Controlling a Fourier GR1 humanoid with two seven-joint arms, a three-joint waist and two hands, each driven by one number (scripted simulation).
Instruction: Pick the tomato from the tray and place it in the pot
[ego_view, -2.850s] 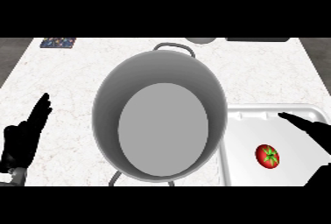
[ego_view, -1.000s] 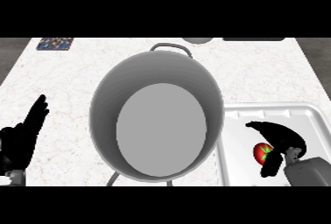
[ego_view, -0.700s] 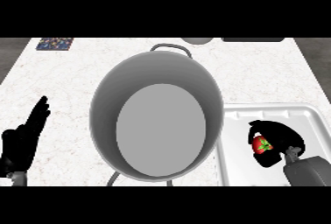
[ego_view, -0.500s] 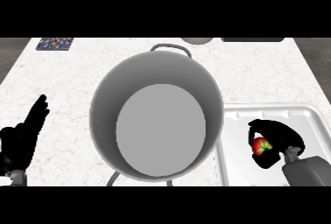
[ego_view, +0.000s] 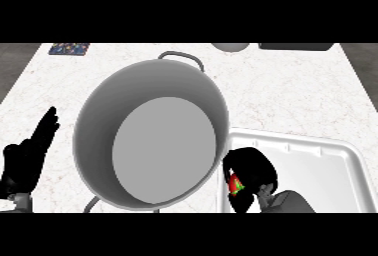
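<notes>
The desk (ego_view: 288, 95) is white marble with thin reddish veins, and it fills almost the whole view; at its left and right far corners a darker grey floor shows. At the far left edge lies one small colourful item (ego_view: 69, 48), too small to tell what it is. At the left edge the left hand (ego_view: 26, 160) rests with its fingers straight and pointing up, holding nothing. In the middle stands one big grey pot (ego_view: 151, 135) with a handle at the far rim and one at the near rim; its inside is bare. At the far edge, right of the pot's handle, there is one grey round thing (ego_view: 231, 47) and one dark flat thing (ego_view: 295, 46), both cut by the view. On the right lies one white tray (ego_view: 325, 165), touching or just beside the pot. The right hand (ego_view: 251, 172) is at the tray's left edge, next to the pot's wall, its fingers curled round one tomato (ego_view: 235, 184). The tomato is red with a green stem part, mostly hidden by the hand.
</notes>
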